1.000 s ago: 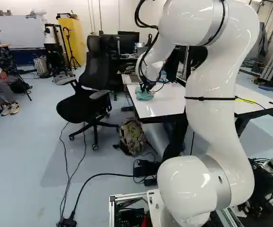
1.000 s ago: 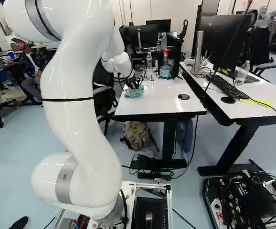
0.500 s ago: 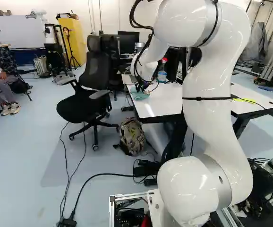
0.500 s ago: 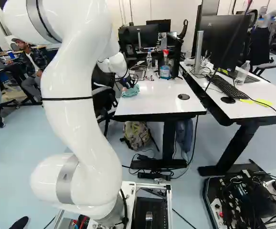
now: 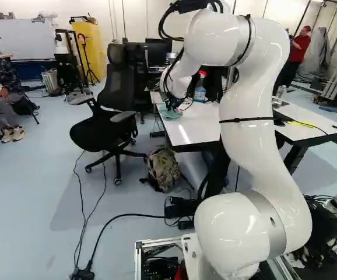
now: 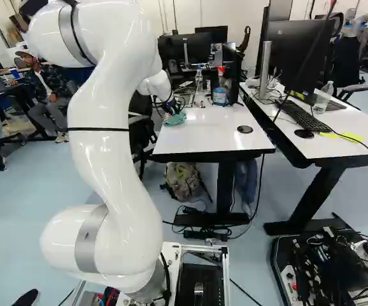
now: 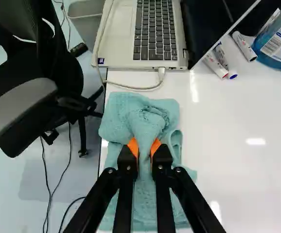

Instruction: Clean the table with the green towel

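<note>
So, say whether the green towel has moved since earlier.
Yes: against the white table in the left base view, the green towel, held in the gripper, has shifted toward the office chair.

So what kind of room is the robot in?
It looks like a robotics lab or a workshop with desks, though I can't be sure. You can see computer monitors, a whiteboard by the far wall, and another robot at the back.

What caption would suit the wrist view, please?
Gripper pinching the green towel on the white table, an open laptop ahead.
</note>
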